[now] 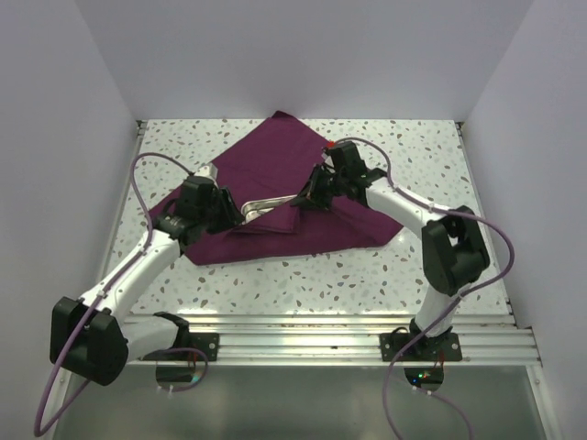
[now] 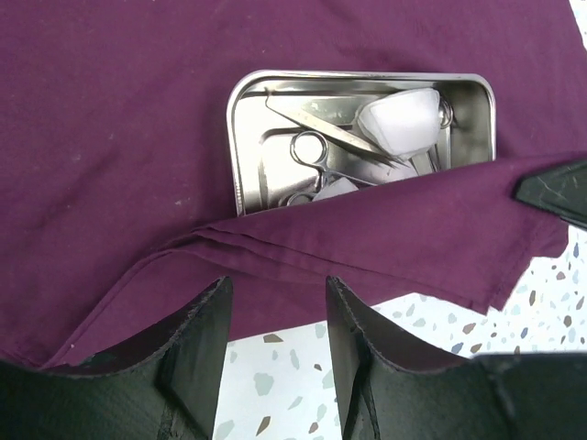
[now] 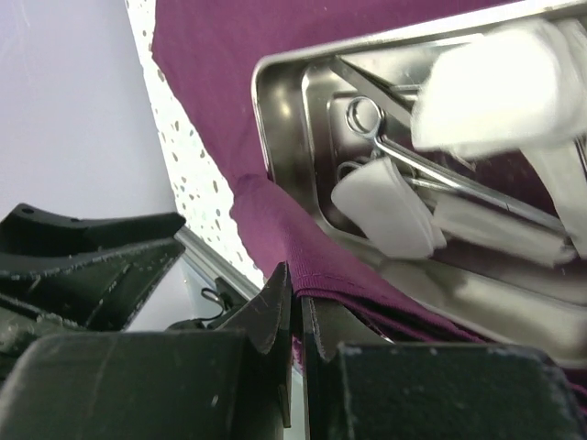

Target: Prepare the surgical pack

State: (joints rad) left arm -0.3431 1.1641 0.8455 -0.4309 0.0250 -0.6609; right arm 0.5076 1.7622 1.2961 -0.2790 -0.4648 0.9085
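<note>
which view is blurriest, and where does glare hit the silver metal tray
Right wrist view: blurriest, with the white gauze squares smeared and blown out, and bright reflections inside the silver metal tray. Left wrist view: sharp, only a mild sheen on the tray's left wall, and the dark purple cloth evenly lit. Top external view: soft, even light, no strong glare.
</note>
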